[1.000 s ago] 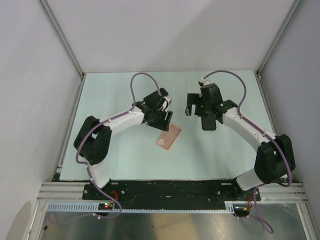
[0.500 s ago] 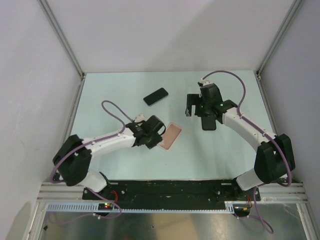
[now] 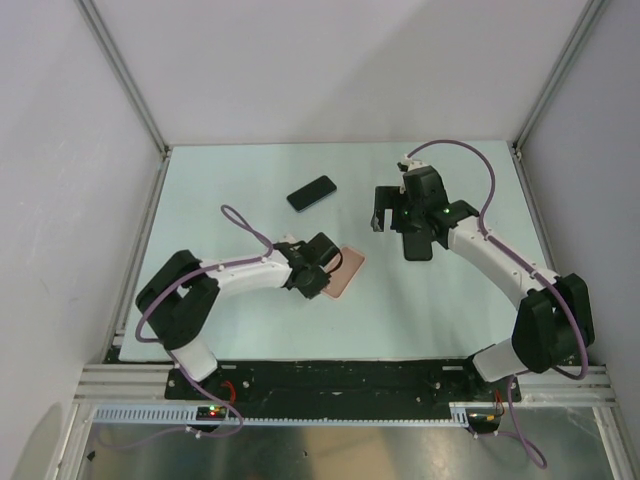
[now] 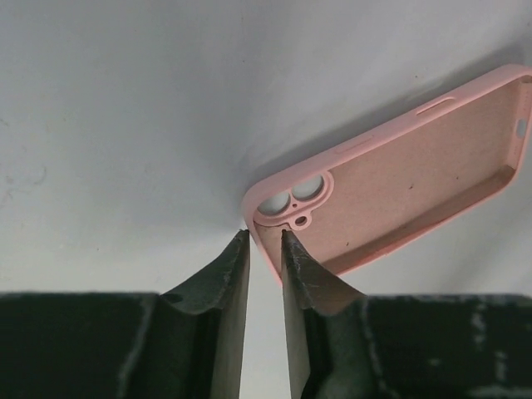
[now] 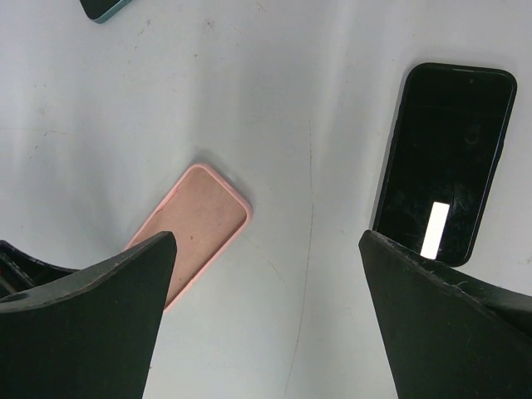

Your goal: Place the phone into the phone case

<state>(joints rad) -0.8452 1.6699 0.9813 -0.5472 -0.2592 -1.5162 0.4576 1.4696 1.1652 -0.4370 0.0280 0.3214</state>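
Observation:
The salmon-pink phone case lies open side up on the table's middle. It also shows in the left wrist view and the right wrist view. My left gripper is low at the case's camera-hole corner. Its jaws are nearly closed on the rim there, one finger inside and one outside. A black phone with a teal edge lies behind the case. A second black phone lies screen up under my right gripper, which hovers wide open and empty.
White walls and metal rails enclose the pale table. The left arm's purple cable loops over the table to the left of the case.
My left arm has swung from over the teal-edged phone, uncovering it, down to the case's near-left corner and closed on its rim. The case has shifted slightly. The right arm has barely moved.

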